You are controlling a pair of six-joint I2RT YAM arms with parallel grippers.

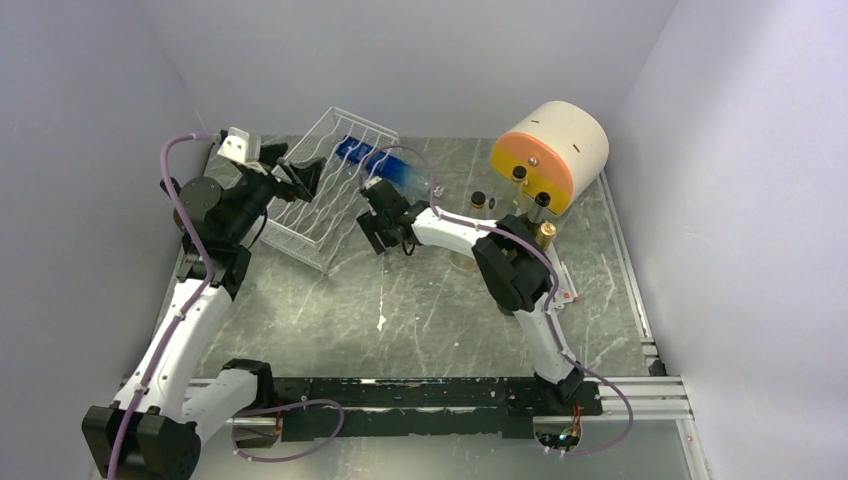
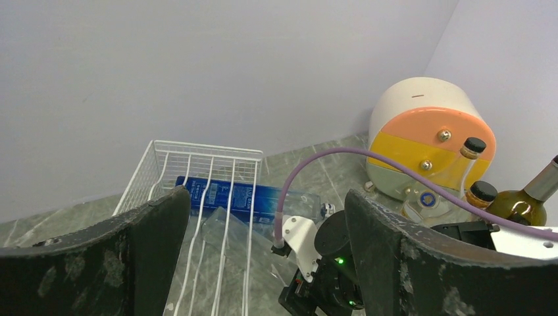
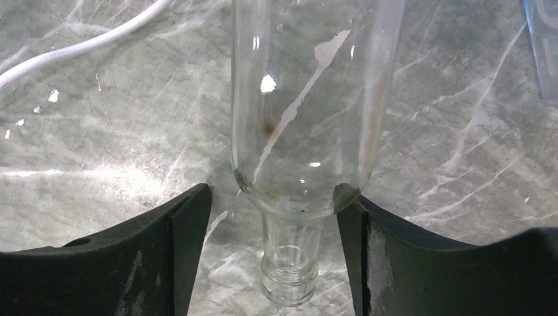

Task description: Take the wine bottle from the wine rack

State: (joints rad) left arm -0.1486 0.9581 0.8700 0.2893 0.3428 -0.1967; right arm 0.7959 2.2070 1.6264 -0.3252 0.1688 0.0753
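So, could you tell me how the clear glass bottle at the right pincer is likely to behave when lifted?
The clear bottle looks empty, so it is probably light. Its smooth, glossy glass narrows to the neck where the right pincer straddles it, so it may slip lengthwise. Lying on its round side, it would likely roll if nudged.

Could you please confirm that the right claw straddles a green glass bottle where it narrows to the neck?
Not quite: the bottle is clear glass, not green, as the right wrist view shows. The right claw does straddle it where it narrows to the neck.
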